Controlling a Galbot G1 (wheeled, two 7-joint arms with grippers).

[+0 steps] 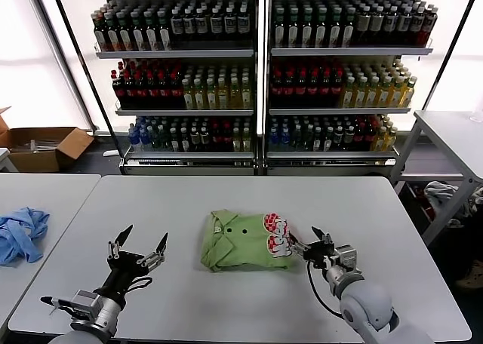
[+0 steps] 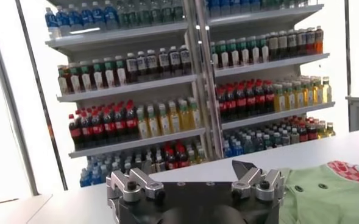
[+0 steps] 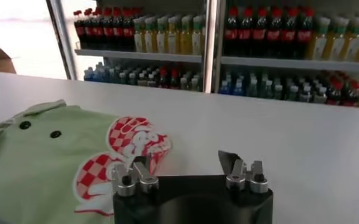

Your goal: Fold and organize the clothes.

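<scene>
Left gripper: jaws spread wide, empty, above the table at 9 o'clock. Folded green T-shirt: mid-table, at 3 o'clock from those jaws, well apart. Right gripper: jaws spread, gripping nothing, just beside the shirt's printed edge, at 3 o'clock from it.
</scene>
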